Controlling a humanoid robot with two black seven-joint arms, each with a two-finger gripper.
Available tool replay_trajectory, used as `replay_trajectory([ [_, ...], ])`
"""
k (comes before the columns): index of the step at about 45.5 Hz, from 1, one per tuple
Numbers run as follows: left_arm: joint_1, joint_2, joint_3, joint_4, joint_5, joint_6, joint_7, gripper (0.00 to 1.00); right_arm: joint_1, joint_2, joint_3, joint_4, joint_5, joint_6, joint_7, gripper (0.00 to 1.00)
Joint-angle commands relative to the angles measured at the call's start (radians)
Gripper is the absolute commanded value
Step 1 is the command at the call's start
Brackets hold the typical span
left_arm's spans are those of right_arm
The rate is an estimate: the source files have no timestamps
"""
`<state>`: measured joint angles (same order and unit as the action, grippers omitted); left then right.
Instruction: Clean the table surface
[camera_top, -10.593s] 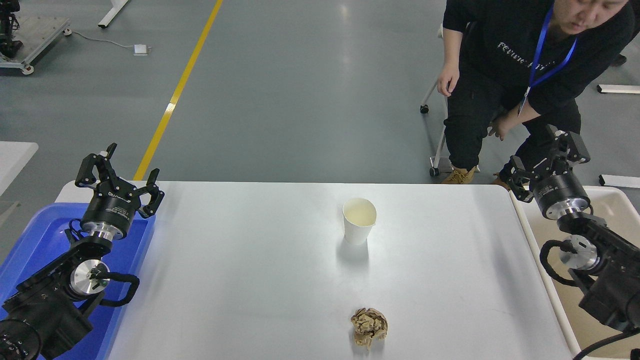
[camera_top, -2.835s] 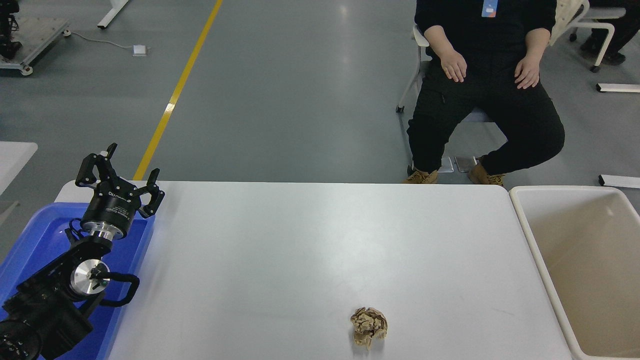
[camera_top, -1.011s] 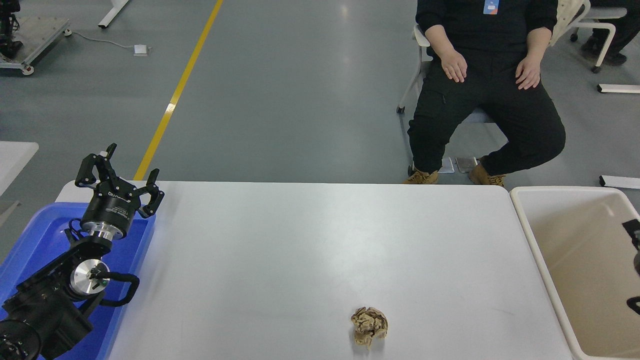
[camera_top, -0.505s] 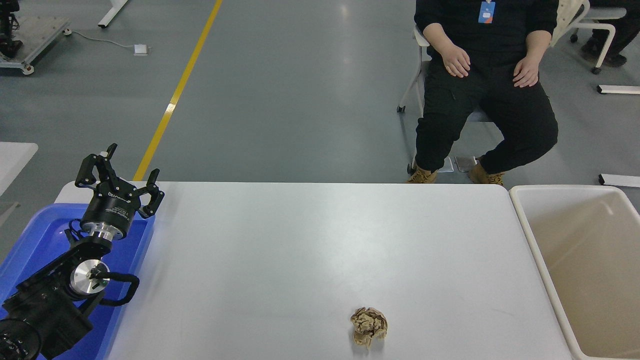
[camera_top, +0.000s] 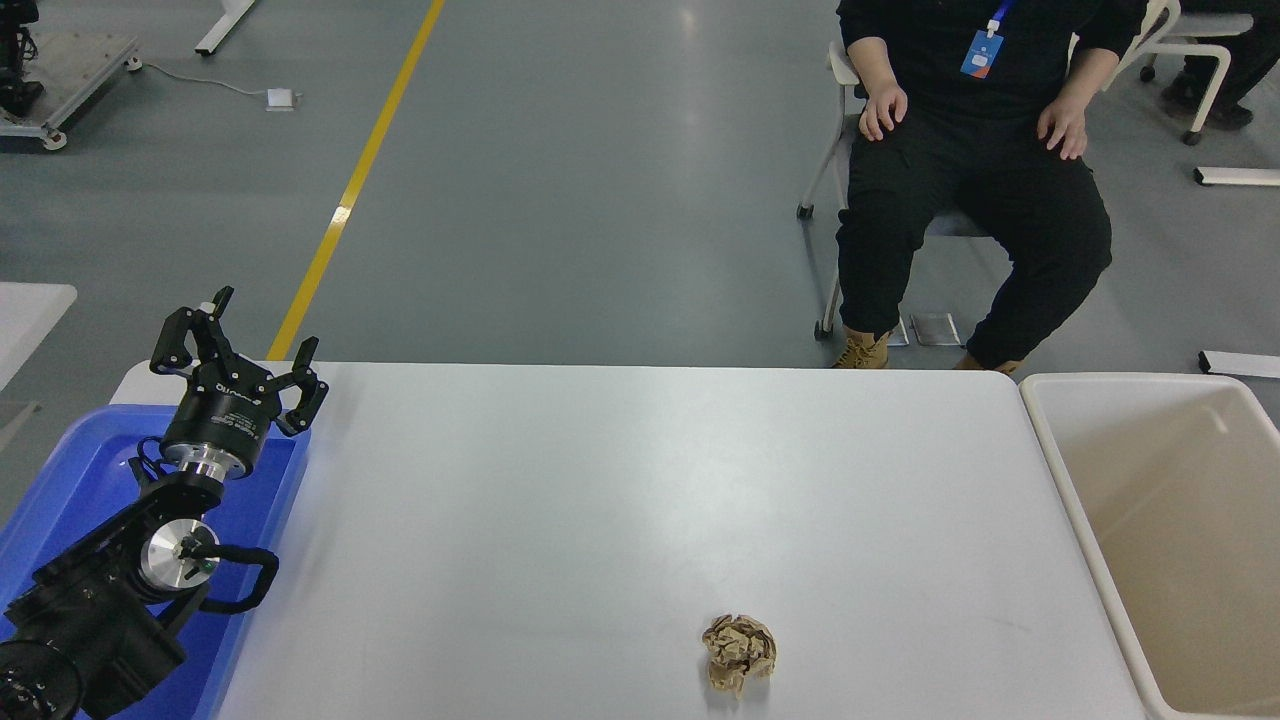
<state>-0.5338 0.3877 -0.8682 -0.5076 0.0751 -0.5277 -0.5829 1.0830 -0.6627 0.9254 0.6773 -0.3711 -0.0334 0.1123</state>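
Gone since earlier is the paper cup; only a crumpled brown paper ball (camera_top: 739, 654) is lying on the table surface (camera_top: 560, 500). Parked over the blue tray (camera_top: 70, 470), the left gripper (camera_top: 240, 350) is staying spread, grasping nothing.

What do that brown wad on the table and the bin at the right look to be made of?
Wad: crumpled brown paper, matte, going by the sharp creases and kraft colour. Bin: probably moulded plastic, beige, smooth and slightly glossy, with a rounded rim and soft highlights on its walls.
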Motion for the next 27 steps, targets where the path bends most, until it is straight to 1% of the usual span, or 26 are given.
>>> replay_trajectory([
  [1, 0.000, 0.000, 0.000, 0.000, 0.000, 0.000, 0.000, 1.00, -0.113, 0.029, 0.145, 0.186, 0.000, 0.049, 0.006, 0.99],
  [5, 0.000, 0.000, 0.000, 0.000, 0.000, 0.000, 0.000, 1.00, -0.156, 0.063, 0.148, 0.186, 0.000, 0.070, 0.020, 0.99],
  [19, 0.000, -0.001, 0.000, 0.000, 0.000, 0.000, 0.000, 1.00, -0.345, 0.167, 0.148, 0.171, 0.000, 0.079, 0.116, 0.99],
  [24, 0.000, -0.001, 0.000, 0.000, 0.000, 0.000, 0.000, 1.00, -0.420, 0.204, 0.148, 0.169, 0.000, 0.092, 0.179, 0.99],
  [27, 0.000, 0.000, 0.000, 0.000, 0.000, 0.000, 0.000, 1.00, -0.472, 0.227, 0.148, 0.168, 0.000, 0.121, 0.242, 0.99],
])
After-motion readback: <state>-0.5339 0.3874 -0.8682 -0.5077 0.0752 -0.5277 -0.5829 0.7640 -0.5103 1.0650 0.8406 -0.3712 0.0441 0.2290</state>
